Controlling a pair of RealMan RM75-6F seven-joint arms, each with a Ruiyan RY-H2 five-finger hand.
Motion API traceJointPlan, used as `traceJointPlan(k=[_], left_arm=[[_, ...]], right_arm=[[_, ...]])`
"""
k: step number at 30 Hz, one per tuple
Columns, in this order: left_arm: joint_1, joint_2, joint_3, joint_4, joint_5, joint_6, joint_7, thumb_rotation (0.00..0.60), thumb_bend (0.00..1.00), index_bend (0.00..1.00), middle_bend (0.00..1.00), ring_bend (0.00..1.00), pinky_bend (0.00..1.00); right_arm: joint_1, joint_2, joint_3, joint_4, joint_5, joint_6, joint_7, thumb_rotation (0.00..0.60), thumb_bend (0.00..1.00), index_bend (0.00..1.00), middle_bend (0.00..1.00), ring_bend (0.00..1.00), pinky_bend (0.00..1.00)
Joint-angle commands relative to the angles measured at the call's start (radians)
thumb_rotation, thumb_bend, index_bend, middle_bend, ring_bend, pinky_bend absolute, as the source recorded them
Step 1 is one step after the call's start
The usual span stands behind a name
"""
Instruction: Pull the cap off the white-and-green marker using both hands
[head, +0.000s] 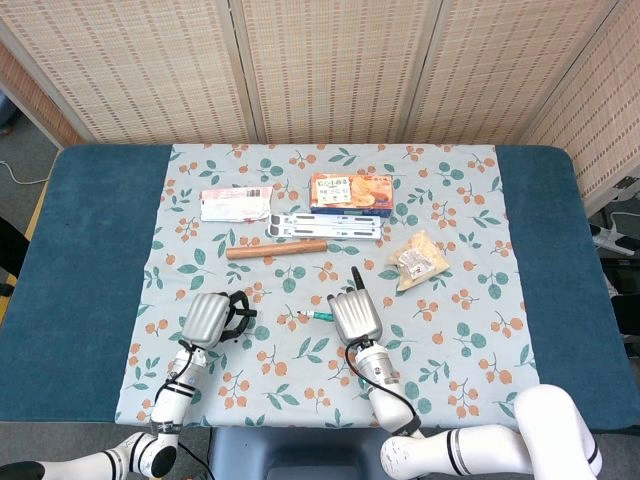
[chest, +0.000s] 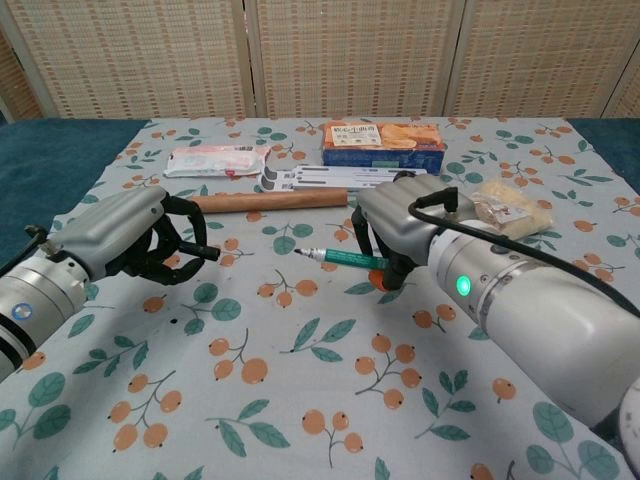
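Note:
The white-and-green marker (chest: 345, 260) is uncapped, its bare tip pointing left, and my right hand (chest: 405, 235) grips its rear end just above the cloth. The head view shows the marker (head: 318, 316) sticking out left of the right hand (head: 357, 315). My left hand (chest: 135, 235) is well apart to the left, fingers curled in, pinching the small dark cap (chest: 208, 251) at its fingertips; the cap is hard to tell from the dark fingers. In the head view the cap sticks out from the left hand's fingertips. A wide gap lies between cap and marker tip.
Behind the hands lie a wooden rod (chest: 270, 201), a white slotted rack (chest: 340, 177), a biscuit box (chest: 383, 143), a white packet (chest: 215, 160) and a snack bag (chest: 500, 210) at the right. The floral cloth (chest: 300, 380) covers a blue table (head: 80, 250).

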Motion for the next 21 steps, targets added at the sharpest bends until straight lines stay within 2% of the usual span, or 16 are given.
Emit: traceJointPlan(k=[1,3,5,7,12,15,16,18,21], left_arm=[[-0.007,0.026,0.007,-0.027,-0.046,-0.066,0.017,0.6,0.45,0.23,0.33,0.33,0.57],[-0.009,0.034,0.003,-0.047,-0.069,-0.089,0.027,0.6,0.44,0.11,0.2,0.23,0.53],[-0.008,0.041,-0.005,-0.067,-0.092,-0.102,0.023,0.6,0.44,0.06,0.1,0.14,0.51],[-0.007,0.046,-0.011,-0.079,-0.113,-0.111,0.034,0.6,0.43,0.05,0.05,0.1,0.51],[0.004,0.078,-0.012,-0.139,-0.128,-0.105,0.041,0.6,0.43,0.05,0.04,0.1,0.51],[0.02,0.132,0.008,-0.222,-0.094,-0.074,0.048,0.6,0.43,0.04,0.03,0.09,0.49],[0.031,0.167,0.022,-0.266,-0.068,-0.055,0.047,0.6,0.43,0.04,0.03,0.08,0.48],[0.058,0.236,0.053,-0.343,-0.023,-0.018,0.034,0.6,0.42,0.03,0.02,0.05,0.44],[0.137,0.373,0.132,-0.453,0.079,0.089,-0.013,0.6,0.42,0.01,0.0,0.0,0.34]], right_arm=[[-0.014,-0.024,-0.016,0.025,0.018,-0.028,0.011,0.6,0.4,0.31,0.52,0.32,0.0],[-0.015,-0.024,-0.018,0.021,0.015,-0.035,0.011,0.6,0.39,0.12,0.42,0.27,0.0],[-0.017,-0.023,-0.021,0.014,0.013,-0.036,0.007,0.6,0.37,0.02,0.37,0.24,0.0],[-0.019,-0.018,-0.02,-0.001,0.017,-0.035,-0.001,0.6,0.35,0.0,0.34,0.22,0.0],[-0.023,0.023,-0.007,-0.082,0.036,-0.019,-0.029,0.6,0.3,0.0,0.28,0.18,0.0],[-0.031,0.093,-0.007,-0.19,0.078,0.005,-0.074,0.6,0.24,0.0,0.17,0.11,0.0],[-0.041,0.138,-0.014,-0.255,0.084,0.02,-0.083,0.6,0.23,0.0,0.13,0.09,0.0],[-0.073,0.224,-0.045,-0.363,0.044,0.052,-0.066,0.6,0.21,0.0,0.09,0.05,0.0],[-0.175,0.408,-0.174,-0.527,-0.145,0.131,0.034,0.6,0.2,0.0,0.04,0.01,0.0]])
